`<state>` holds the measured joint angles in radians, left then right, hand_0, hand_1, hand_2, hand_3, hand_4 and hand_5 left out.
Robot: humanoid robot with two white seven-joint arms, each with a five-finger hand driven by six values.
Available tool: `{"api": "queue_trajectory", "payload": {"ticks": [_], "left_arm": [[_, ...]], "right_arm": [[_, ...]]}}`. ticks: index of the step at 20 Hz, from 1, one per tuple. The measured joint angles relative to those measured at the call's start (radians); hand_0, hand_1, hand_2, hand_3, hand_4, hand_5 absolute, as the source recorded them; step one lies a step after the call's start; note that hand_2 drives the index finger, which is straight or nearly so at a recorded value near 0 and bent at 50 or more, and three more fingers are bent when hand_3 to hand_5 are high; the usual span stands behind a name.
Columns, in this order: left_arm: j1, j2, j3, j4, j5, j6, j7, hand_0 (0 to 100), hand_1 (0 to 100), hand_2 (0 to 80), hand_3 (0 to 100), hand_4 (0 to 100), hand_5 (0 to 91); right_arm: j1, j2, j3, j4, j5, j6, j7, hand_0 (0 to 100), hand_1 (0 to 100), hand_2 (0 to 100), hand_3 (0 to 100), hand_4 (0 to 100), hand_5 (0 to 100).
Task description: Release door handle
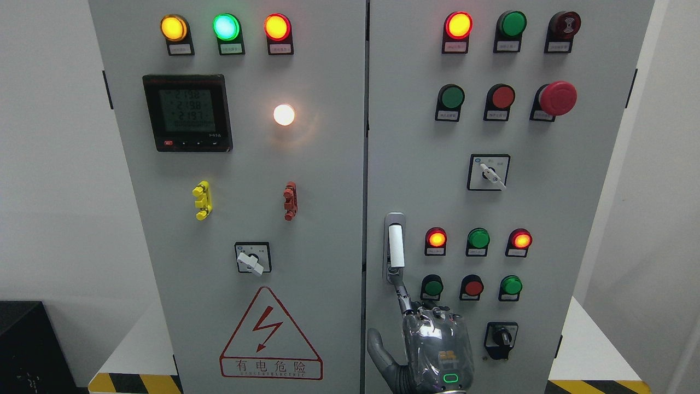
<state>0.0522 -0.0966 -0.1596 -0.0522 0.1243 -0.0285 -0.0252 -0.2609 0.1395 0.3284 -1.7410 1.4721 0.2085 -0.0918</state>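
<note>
Handle is sitting on the right door of a grey cabinet, just beside the seam where the two doors are meeting. It is a white bar standing upright in a grey plate, its long axis running straight up and down and its lower end pointing toward the right hand.

That hand is coming up from the bottom edge, right of the middle, with its back facing the camera. Its index finger is stretching up and touching the plate at the bar's lower end. The thumb is spreading out to the left, well clear of the bar. The other fingers are pointing in at the door and are hard to make out. The hand is lying loose, with nothing wrapped in it.

Red and green buttons are sitting in rows just right of the handle, some of the lamps glowing. On the left door, a triangular warning sign is showing a red lightning bolt.
</note>
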Motion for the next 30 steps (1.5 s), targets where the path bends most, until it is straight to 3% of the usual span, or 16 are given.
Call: {"api": "queue_trajectory", "payload": {"ticks": [17,26,30], "left_arm": [[0.0,0.0,0.0,0.0,0.0,-0.002,0.0,0,0,4.4,10,0,0.0],[0.0,0.0,0.0,0.0,0.0,-0.002,0.0,0,0,4.4,10,0,0.0],[0.0,0.0,0.0,0.0,0.0,-0.001,0.0,0,0,4.5,10,0,0.0]], "right_arm": [[0.0,0.0,-0.001,-0.031,-0.009,-0.006,-0.006,33,31,18,76,73,72],[0.015,0.0,-0.001,-0.058,-0.038,-0.011,-0.01,37,32,27,78,73,71],[0.02,0.0,-0.003,-0.075,-0.046,-0.017,-0.001,39,34,40,78,73,71]]}}
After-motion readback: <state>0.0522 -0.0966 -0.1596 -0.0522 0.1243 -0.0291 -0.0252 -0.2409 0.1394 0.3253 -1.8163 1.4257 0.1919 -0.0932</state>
